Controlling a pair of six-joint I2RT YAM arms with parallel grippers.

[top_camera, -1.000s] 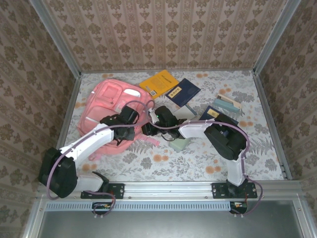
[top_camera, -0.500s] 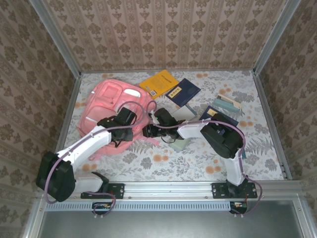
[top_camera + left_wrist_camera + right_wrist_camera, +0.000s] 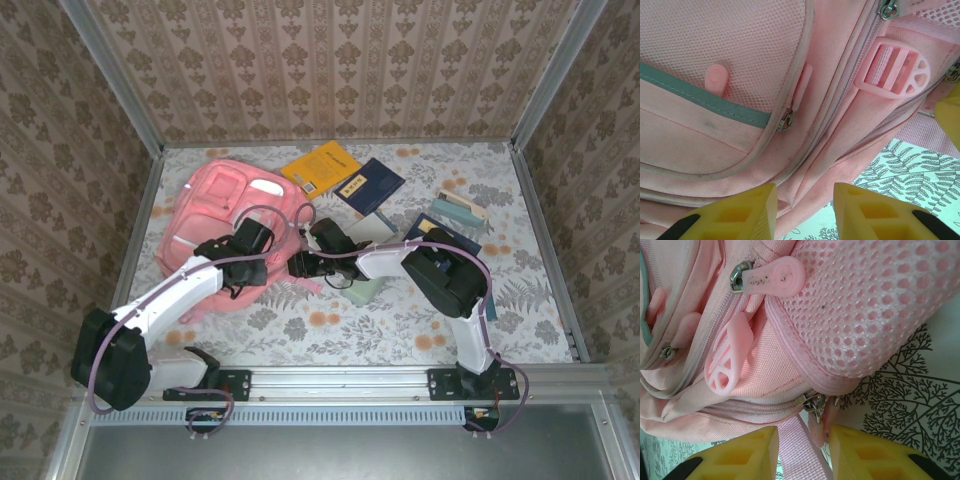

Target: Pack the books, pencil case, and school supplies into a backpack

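While both pairs of jaws stand parted and empty, you have them crowded onto one corner of the backpack (image 3: 212,215). That placement makes sense: the bag looks zipped, so nothing can go in until it opens.

Between the fingers of the right gripper (image 3: 804,440) hangs a small pink zipper pull (image 3: 816,426). Its metal slider sits just beyond the fingertips, and a flat pink strap (image 3: 792,450) lies in the same gap. The pull hangs nearer one finger than the other and is not clamped, so I judge you are lined up for a pinch, not yet holding.

The left gripper (image 3: 805,200) has the bag's seamed lower edge just ahead of its fingertips, with fabric bulging toward the gap. I read that as a bracing spot, so the soft bag won't slide when the zipper is drawn.

Well beyond the right jaws, the yellow book (image 3: 320,167) and a navy book (image 3: 368,185) lie on the table (image 3: 330,330), not yet packed. The mint pencil case (image 3: 363,289) lies under that arm.

Mind the strap: closing here may catch it along with the pull.
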